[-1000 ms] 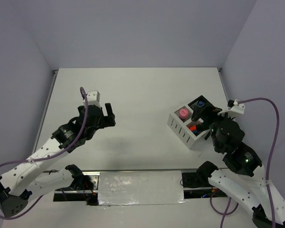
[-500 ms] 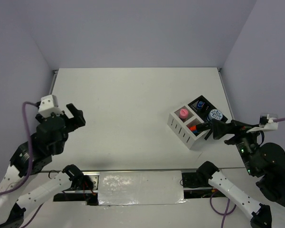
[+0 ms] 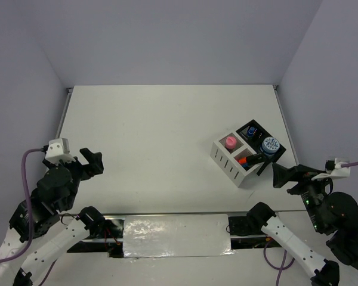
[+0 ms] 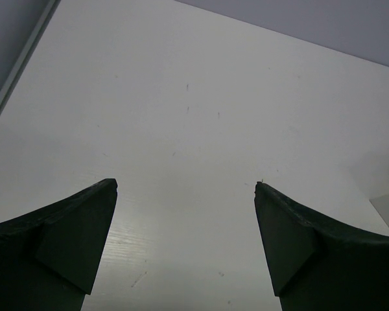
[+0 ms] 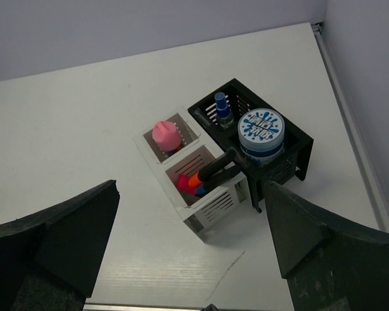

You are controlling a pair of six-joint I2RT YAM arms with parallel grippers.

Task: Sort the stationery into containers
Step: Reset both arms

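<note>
White desk (image 3: 167, 131), pale lilac walls (image 3: 167, 42) all round. The organizer (image 3: 225, 162) sits near the right edge. Left hand (image 4: 186, 186) and right hand (image 5: 190, 188) are both spread wide, gripping nothing.

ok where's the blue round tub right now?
In the right wrist view the blue round tub sits in the black compartment of the organizer, beside the blue-capped bottle, on the right side of the table.

White organizer (image 5: 214, 205) holding highlighters (image 5: 194, 183), pink-capped tube (image 5: 166, 133); black compartment (image 5: 286, 167) with blue tub (image 5: 261, 126), small bottle (image 5: 222, 107)
</note>
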